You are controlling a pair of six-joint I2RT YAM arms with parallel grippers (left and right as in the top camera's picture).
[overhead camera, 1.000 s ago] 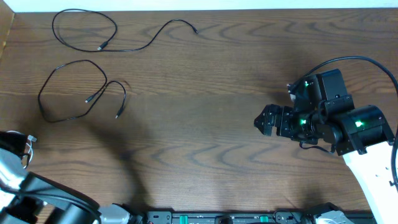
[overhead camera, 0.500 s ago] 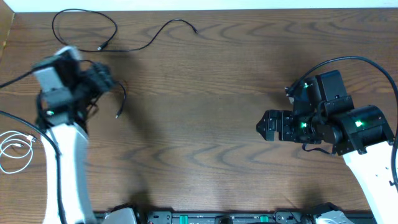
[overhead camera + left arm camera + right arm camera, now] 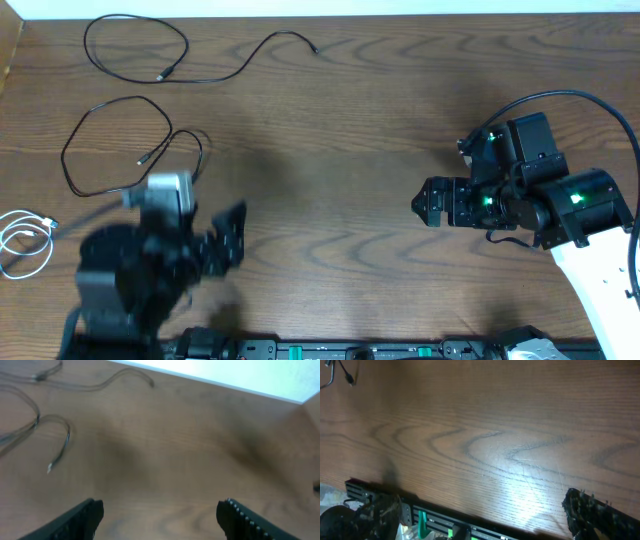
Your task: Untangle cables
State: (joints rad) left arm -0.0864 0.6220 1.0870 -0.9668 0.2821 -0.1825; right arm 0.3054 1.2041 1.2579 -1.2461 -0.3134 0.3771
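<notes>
Three cables lie apart on the wooden table. One black cable point(image 3: 186, 42) loops at the far left and trails right. A second black cable point(image 3: 66, 150) loops below it. The white cable point(image 3: 22, 235) is coiled at the left edge. My left gripper point(image 3: 228, 240) is blurred, open and empty, right of the white cable and below the second black cable. In the left wrist view its fingers point(image 3: 160, 512) are spread over bare wood, with a black cable end point(image 3: 62, 442) ahead on the left. My right gripper point(image 3: 425, 200) is open and empty at the right point(image 3: 480, 512).
A black rail with green parts point(image 3: 420, 520) runs along the table's front edge. The right arm's thick black cord point(image 3: 590, 98) arcs over the right side. A pale wall edge point(image 3: 225, 375) borders the far side of the table.
The left arm swung from the lower left corner up over the second black cable, then down to the lower left-middle. The white cable now lies uncovered at the left edge. The right arm barely moved.
</notes>
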